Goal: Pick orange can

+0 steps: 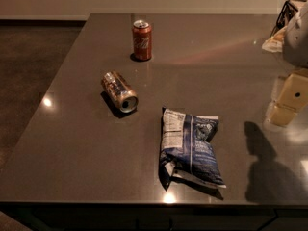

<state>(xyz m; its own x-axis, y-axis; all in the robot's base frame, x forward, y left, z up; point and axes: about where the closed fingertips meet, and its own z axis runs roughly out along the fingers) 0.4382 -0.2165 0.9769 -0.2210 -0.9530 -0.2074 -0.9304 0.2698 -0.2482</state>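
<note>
The orange can (119, 91) lies on its side on the dark grey table (77, 148), left of centre, with its silver end facing the front right. Its body is coppery-orange with pale and dark patches. My gripper (286, 104), with cream-coloured parts, hangs over the table's right side, far to the right of the can and apart from it. It holds nothing that I can see. Its shadow (260, 162) falls on the table at the front right.
A redder can with white script (142, 41) stands upright behind the orange can. A blue and white chip bag (190, 148) lies flat at the front centre. A dark wire rack and pale items (281, 30) sit at the back right. The floor lies beyond the table's left edge.
</note>
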